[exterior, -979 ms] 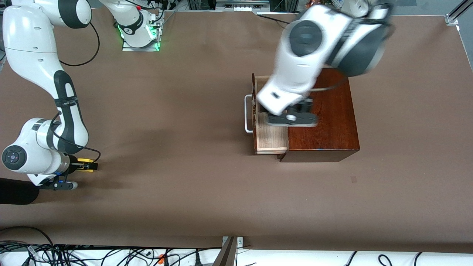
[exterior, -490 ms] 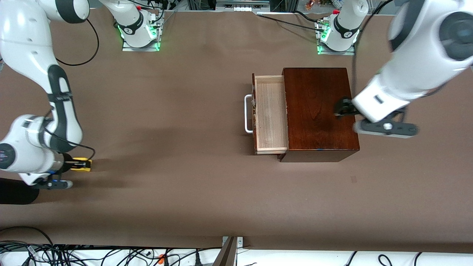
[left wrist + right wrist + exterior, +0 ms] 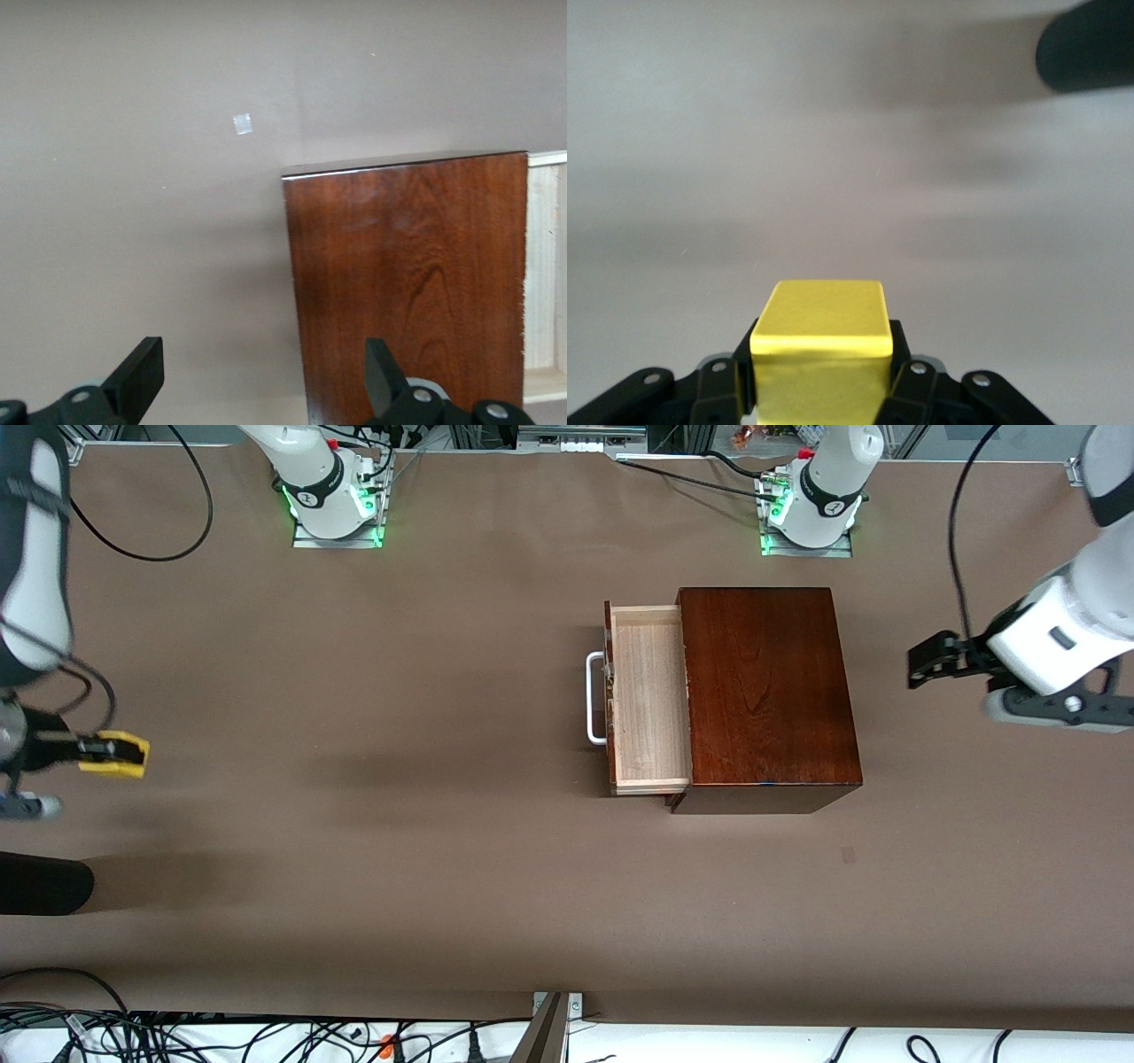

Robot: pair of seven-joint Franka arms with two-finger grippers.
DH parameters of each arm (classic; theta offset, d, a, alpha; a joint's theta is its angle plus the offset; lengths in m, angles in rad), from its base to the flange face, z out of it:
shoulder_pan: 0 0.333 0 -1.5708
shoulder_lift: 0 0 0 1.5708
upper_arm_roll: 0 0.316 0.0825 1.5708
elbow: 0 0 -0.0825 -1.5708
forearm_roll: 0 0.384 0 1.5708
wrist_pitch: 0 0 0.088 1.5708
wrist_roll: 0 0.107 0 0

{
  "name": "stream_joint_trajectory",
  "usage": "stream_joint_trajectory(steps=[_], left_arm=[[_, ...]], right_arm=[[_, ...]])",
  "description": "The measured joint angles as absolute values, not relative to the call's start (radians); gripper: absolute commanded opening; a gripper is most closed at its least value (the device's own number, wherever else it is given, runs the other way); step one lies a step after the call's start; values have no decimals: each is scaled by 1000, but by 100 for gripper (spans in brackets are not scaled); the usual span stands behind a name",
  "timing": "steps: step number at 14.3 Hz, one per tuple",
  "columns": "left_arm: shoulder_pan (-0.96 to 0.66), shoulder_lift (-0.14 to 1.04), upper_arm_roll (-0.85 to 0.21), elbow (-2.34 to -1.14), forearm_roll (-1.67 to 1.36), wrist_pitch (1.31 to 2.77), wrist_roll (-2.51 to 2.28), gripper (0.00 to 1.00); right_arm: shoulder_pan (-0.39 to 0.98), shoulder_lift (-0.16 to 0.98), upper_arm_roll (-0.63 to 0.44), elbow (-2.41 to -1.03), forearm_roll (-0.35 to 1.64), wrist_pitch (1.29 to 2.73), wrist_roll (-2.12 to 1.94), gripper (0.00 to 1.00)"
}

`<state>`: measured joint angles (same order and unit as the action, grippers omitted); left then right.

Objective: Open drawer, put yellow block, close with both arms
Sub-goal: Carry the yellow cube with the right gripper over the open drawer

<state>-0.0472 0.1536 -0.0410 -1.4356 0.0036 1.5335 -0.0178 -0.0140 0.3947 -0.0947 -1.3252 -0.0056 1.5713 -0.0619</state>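
Both grippers withdrew; right gripper (image 3: 124, 755) lifted yellow block (image 3: 113, 754).

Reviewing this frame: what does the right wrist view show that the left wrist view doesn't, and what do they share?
Only the right wrist view shows the yellow block, clamped in the right pincer above bare table. Only the left wrist view shows the dark wooden box, a strip of the open drawer, and the open, empty left pincer. Both share the brown table.
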Motion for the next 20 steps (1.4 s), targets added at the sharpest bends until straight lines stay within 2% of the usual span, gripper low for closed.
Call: stream_joint_trajectory(steps=[4, 6, 11, 17, 20], left_arm=[[-27, 3, -50, -1701, 4, 1724, 35, 100], [-27, -27, -51, -1757, 4, 1776, 54, 100], [-25, -31, -29, -1767, 4, 1771, 58, 100], [-21, -31, -27, -1743, 4, 1708, 57, 100], [-21, -31, -27, -1742, 4, 1708, 57, 100]], right_arm=[[134, 328, -83, -1311, -1, 1452, 242, 0], [236, 329, -79, -1299, 23, 1441, 463, 0], [480, 336, -74, -1290, 110, 1460, 1069, 0], [753, 414, -72, -1272, 123, 1669, 1752, 0], [849, 491, -73, -1207, 124, 1721, 1999, 0]])
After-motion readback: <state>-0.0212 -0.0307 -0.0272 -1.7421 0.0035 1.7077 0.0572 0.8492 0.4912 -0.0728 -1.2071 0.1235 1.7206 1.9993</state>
